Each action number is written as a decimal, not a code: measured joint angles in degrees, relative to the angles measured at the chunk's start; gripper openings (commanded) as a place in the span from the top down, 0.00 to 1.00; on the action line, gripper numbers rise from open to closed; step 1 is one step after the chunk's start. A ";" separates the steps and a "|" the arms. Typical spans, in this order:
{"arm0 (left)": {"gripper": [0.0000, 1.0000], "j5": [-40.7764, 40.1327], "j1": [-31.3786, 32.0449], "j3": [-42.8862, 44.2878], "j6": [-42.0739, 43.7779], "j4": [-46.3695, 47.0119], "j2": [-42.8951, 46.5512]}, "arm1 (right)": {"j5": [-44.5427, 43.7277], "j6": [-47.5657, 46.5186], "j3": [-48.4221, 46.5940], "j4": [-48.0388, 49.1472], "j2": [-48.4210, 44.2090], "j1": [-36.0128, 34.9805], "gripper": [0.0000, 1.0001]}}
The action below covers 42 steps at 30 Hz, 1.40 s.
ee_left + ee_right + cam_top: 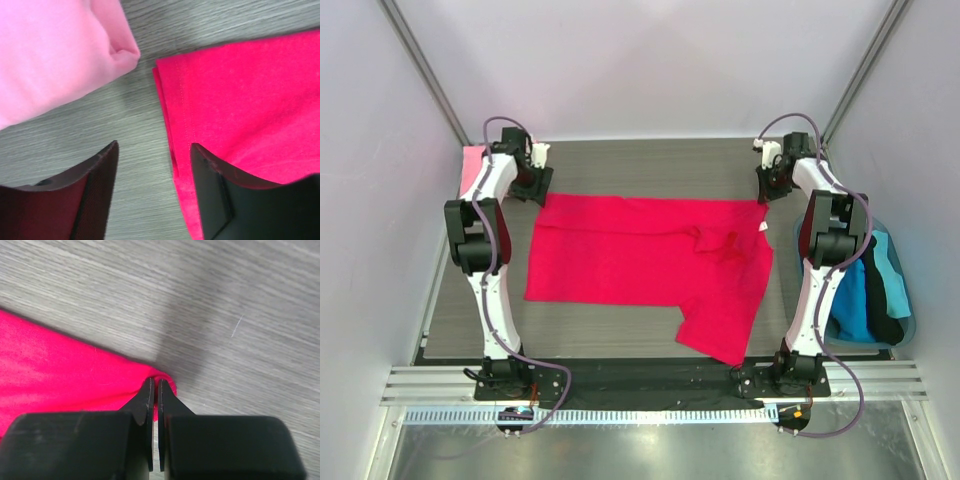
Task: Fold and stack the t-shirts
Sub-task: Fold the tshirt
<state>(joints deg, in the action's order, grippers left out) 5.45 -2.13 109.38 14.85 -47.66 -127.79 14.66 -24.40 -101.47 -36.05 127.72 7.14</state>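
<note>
The crimson-red t-shirt (640,262) lies spread flat across the grey table, one sleeve trailing toward the near right. A small white label (763,227) shows at its right edge. The light pink t-shirt (472,170) sits folded at the far left. My left gripper (534,185) hovers at the red shirt's far left corner. In the left wrist view it (154,145) stands open, straddling the red hem (175,115), with the pink shirt (55,55) just beyond. My right gripper (155,382) is shut on the red shirt's far right corner (167,377).
A blue bin (908,322) holding teal, blue and black clothes stands at the right edge, beside the right arm. An aluminium rail (650,385) runs along the near edge at the arm bases. White walls close in the table (650,165) on three sides.
</note>
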 measured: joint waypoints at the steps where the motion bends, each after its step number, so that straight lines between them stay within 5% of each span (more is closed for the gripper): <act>1: 0.43 0.33 0.11 0.13 -0.42 -0.04 -0.11 | -0.17 -0.37 -0.24 -0.02 0.13 0.00 0.99; 19: 0.53 2.36 2.40 12.61 -4.28 1.77 -11.47 | -3.48 -4.44 -1.99 -0.26 1.03 -0.44 0.99; 26: 0.69 3.69 3.19 14.43 -4.96 2.45 -13.03 | -4.28 -5.03 -1.97 -0.28 1.03 -0.79 0.99; 35: 0.70 4.90 3.08 14.38 -5.42 2.82 -13.14 | -5.14 -5.40 -1.99 -0.28 1.03 -1.11 0.99; 42: 0.90 4.68 2.21 13.22 -4.76 3.26 -12.50 | -5.16 -5.42 -1.99 -0.31 1.03 -1.14 0.99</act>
<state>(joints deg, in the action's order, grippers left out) 10.13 0.08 122.61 10.09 -44.40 -140.29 9.50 -29.82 -103.46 -36.36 128.75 6.00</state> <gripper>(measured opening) 0.142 0.042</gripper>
